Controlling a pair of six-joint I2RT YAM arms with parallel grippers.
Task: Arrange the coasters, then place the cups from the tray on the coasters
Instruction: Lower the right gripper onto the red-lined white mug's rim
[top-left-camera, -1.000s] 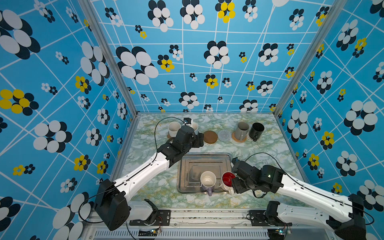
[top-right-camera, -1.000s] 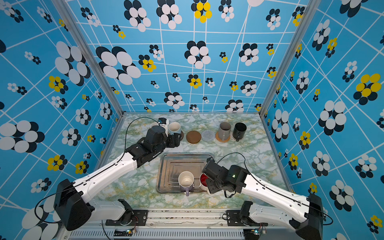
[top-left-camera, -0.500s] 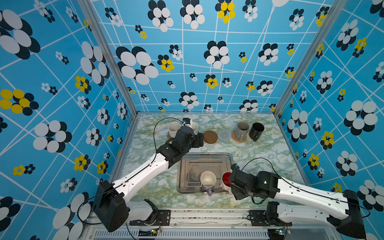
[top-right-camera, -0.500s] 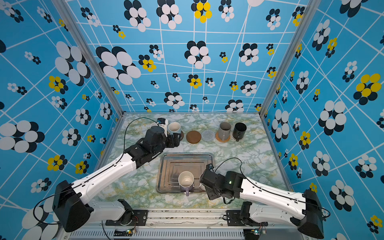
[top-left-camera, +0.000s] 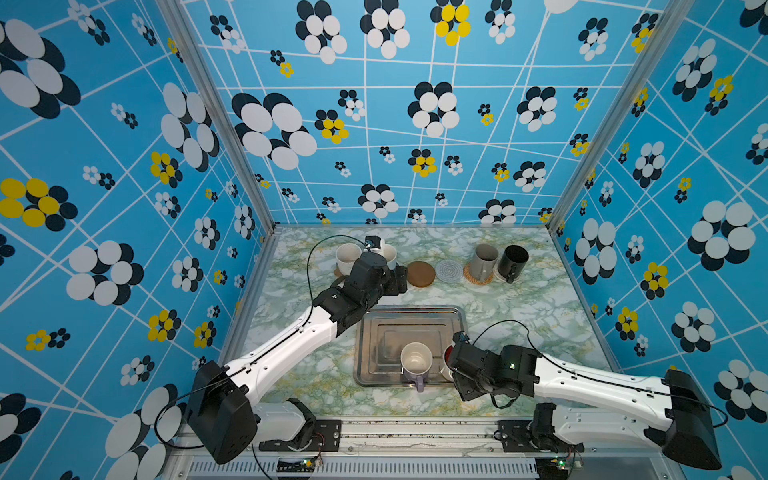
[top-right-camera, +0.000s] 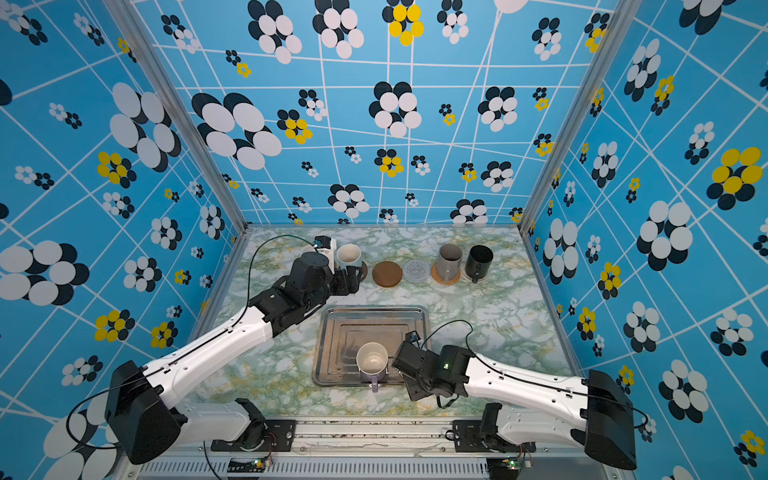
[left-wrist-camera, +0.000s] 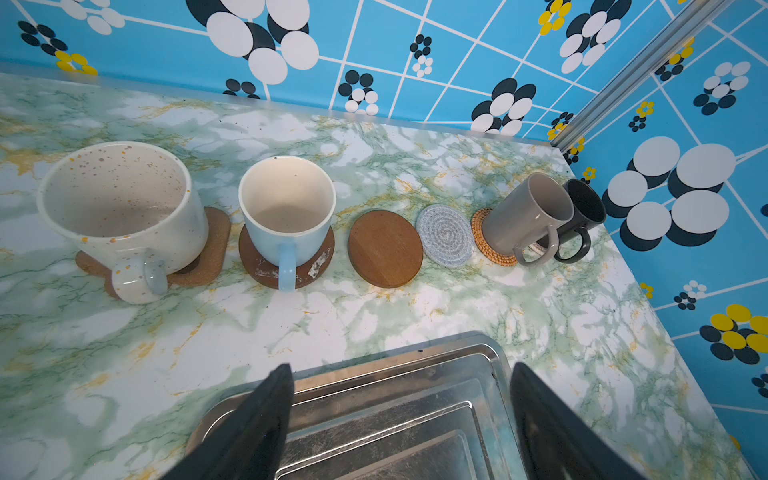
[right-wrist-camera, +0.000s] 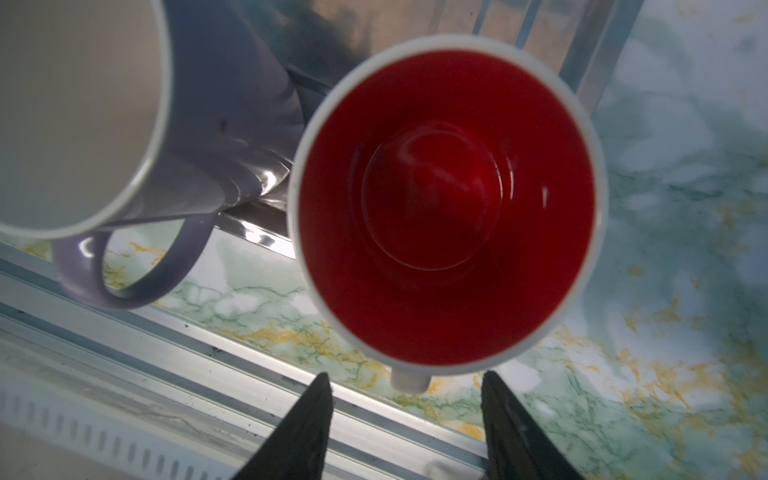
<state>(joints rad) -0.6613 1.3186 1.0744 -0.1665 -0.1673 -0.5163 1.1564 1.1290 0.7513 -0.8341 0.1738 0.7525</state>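
Observation:
A lilac cup (top-left-camera: 415, 361) and a white cup with a red inside (right-wrist-camera: 436, 195) stand at the near edge of the silver tray (top-left-camera: 374, 332). My right gripper (right-wrist-camera: 406, 376) hovers open over the red-inside cup, its handle (right-wrist-camera: 409, 384) between the fingertips, untouched. Along the back, a cream cup (left-wrist-camera: 116, 208) sits on the paw coaster (left-wrist-camera: 212, 245), a light blue cup (left-wrist-camera: 286, 208) on a brown disc (left-wrist-camera: 257, 266), and a grey cup (left-wrist-camera: 523, 216) on the rattan coaster (left-wrist-camera: 490, 245). A brown disc (left-wrist-camera: 384, 249) and a woven coaster (left-wrist-camera: 444, 235) lie bare. My left gripper (left-wrist-camera: 401, 368) is open over the tray's far rim.
A tall black cup (left-wrist-camera: 586, 203) stands against the grey one at the right end of the row. Blue patterned walls close in the back and both sides of the marble table (top-left-camera: 519, 316). A metal rail (right-wrist-camera: 208, 374) runs along the front edge.
My right gripper has shifted a little to the left and toward the front edge, covering more of the red-inside cup, and its jaws narrowed slightly. The left arm has barely moved.

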